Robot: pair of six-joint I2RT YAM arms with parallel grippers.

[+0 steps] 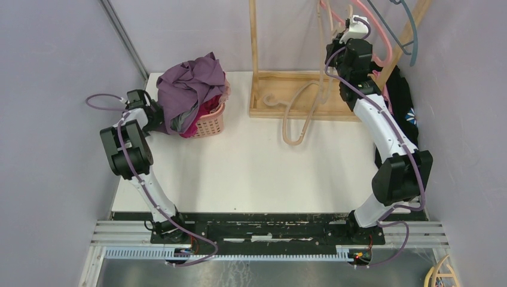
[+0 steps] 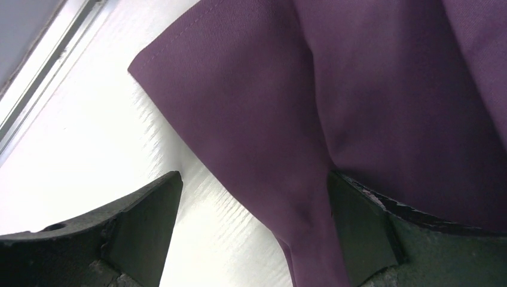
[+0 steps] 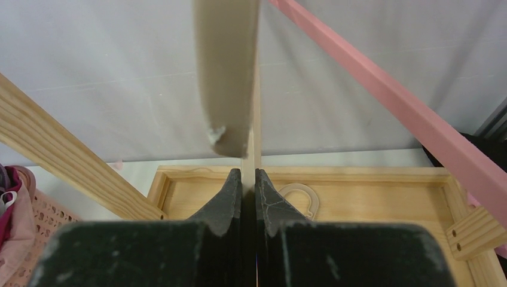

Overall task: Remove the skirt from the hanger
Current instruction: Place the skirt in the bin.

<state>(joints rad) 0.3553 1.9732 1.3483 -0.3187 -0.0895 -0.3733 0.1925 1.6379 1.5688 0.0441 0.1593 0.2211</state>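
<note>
right fingers (image 3: 224, 200) pinch hanger (image 3: 227, 72), wrist view only; skirt (image 1: 191, 84) on basket (image 1: 212, 124)

Grey walls (image 1: 54, 60); white table (image 1: 257, 173) — evenly lit

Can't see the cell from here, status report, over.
Left gripper open, purple garment between its jaws. Right gripper shut on beige hanger at rack. Garment off hanger, heaped on pink basket. Black cloth close by right arm.
</note>
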